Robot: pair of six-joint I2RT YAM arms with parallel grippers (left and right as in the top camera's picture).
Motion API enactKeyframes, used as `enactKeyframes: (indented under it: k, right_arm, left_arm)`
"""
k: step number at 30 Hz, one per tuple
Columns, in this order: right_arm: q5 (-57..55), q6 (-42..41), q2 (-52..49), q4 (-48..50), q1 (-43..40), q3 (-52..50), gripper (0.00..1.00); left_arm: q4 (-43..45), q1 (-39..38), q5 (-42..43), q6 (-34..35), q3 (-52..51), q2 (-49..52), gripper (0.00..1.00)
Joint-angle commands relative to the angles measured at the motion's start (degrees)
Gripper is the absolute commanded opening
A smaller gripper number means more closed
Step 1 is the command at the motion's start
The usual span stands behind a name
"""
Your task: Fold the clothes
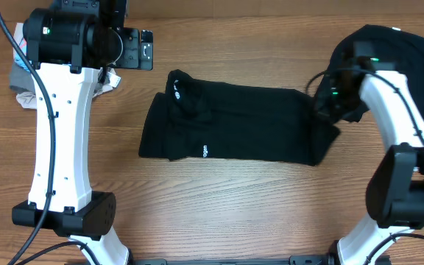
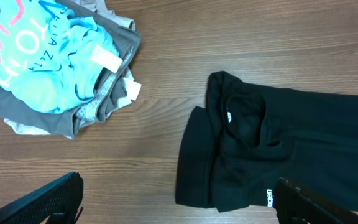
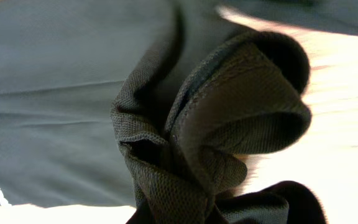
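Observation:
A black short-sleeved shirt [image 1: 234, 125] with a small white logo [image 1: 205, 152] lies part-folded in the middle of the table; it also shows in the left wrist view [image 2: 278, 155]. My right gripper [image 1: 328, 103] is at the shirt's right end, shut on a bunched fold of its black fabric [image 3: 216, 124]. My left gripper [image 1: 144, 50] is open and empty, hovering at the back left; its fingers [image 2: 179, 202] frame bare table left of the shirt. A second black shirt [image 1: 411, 55] is heaped at the back right.
A bundle of light-blue printed, grey and beige garments [image 2: 55, 68] lies at the back left, partly hidden under the left arm in the overhead view [image 1: 22, 77]. The wooden table [image 1: 219, 213] shows bare in front.

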State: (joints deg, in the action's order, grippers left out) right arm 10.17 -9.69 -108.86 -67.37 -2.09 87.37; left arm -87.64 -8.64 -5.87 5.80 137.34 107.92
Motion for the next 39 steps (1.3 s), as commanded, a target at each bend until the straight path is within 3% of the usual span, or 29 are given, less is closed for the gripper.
enactKeyframes:
  k: [1, 11, 15, 22, 30, 39]
  right_arm:
    - [1.05, -4.04, 1.07, 1.38, 5.35, 0.98, 0.04]
    - [1.09, -11.67, 1.05, 9.55, 17.27, 0.98, 0.04]
    - [3.54, -11.69, 1.05, 12.17, 19.43, 1.01, 0.35]
    - [13.27, -7.87, 1.27, 11.08, 19.52, 2.78, 0.40]
    - [-0.52, -7.93, 1.27, 0.52, 19.08, 3.28, 0.47]
    - [-4.55, -7.91, 1.27, 7.15, 19.12, -5.66, 0.54]
  left_arm:
    - [0.48, -0.33, -0.59, -0.07, 0.37, 1.05, 1.00]
    - [0.48, -0.33, -0.55, -0.04, 0.37, 4.85, 1.00]
    - [0.76, -0.33, -0.55, -0.04, 0.37, 5.22, 1.00]
    - [1.05, -0.33, -0.55, -0.07, 0.37, 5.22, 1.00]
    - [1.29, -0.33, -0.55, -0.04, 0.37, 5.22, 1.00]
    - [2.40, -0.28, -0.57, -0.07, 0.37, 5.22, 1.00]
